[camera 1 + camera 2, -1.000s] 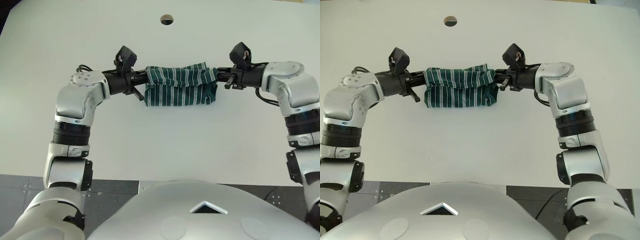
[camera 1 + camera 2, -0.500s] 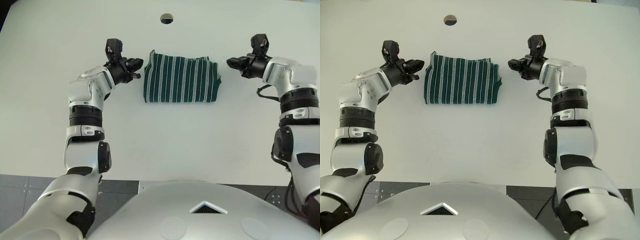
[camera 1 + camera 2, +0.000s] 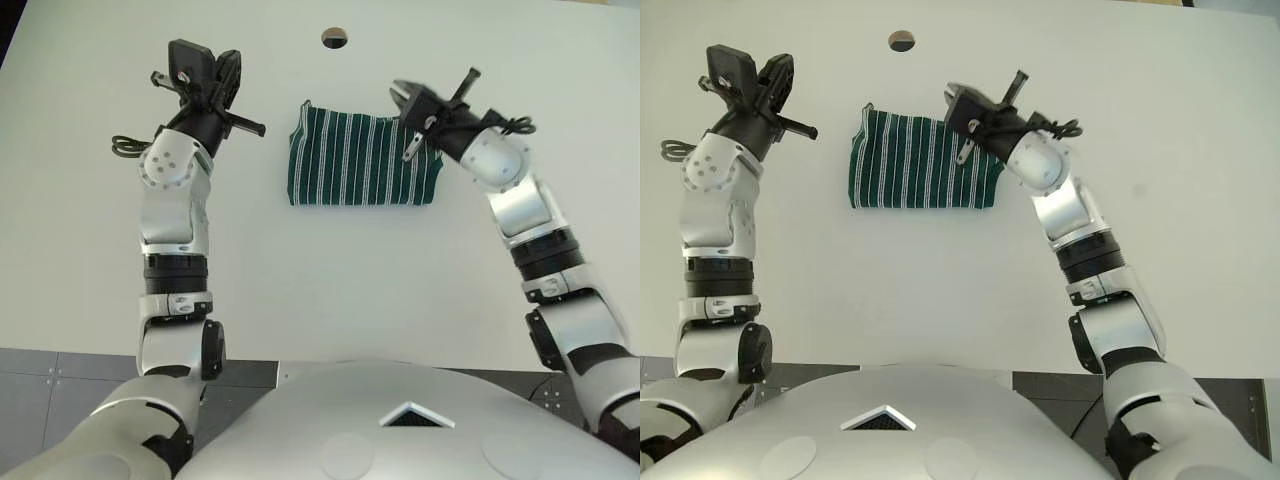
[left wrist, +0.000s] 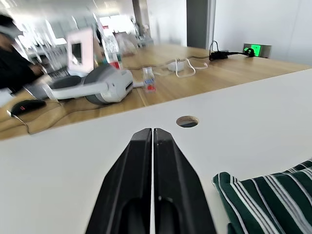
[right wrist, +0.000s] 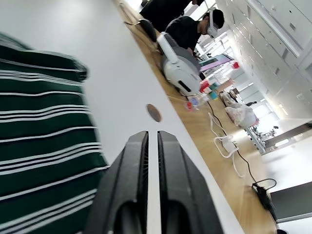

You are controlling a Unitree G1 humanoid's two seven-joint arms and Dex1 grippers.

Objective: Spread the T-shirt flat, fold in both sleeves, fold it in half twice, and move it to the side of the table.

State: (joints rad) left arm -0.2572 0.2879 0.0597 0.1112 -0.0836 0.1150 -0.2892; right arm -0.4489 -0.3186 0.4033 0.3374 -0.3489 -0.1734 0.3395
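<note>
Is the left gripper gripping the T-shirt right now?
No: the left gripper has its fingers shut on nothing, and the folded T-shirt lies apart from it on the white table.

I note the right gripper (image 3: pixel 402 95) stands in front of the far right corner of the shirt (image 3: pixel 355 165), so I cannot inspect that corner or say whether the two touch. The shirt's inner layers and underside are hidden beneath its top layer. In the left wrist view the frame edge cuts the shirt down to one corner, and the left fingers (image 4: pixel 139 190) lose their roots at the frame edge. In the right wrist view the shirt is blurred and cut off, and the right fingers (image 5: pixel 129 195) are likewise cropped. The surface (image 3: pixel 300 270) runs past both sides of the head views. Clutter (image 4: pixel 105 85) in the room behind is partly blurred, but a bottle and cables can be made out.
</note>
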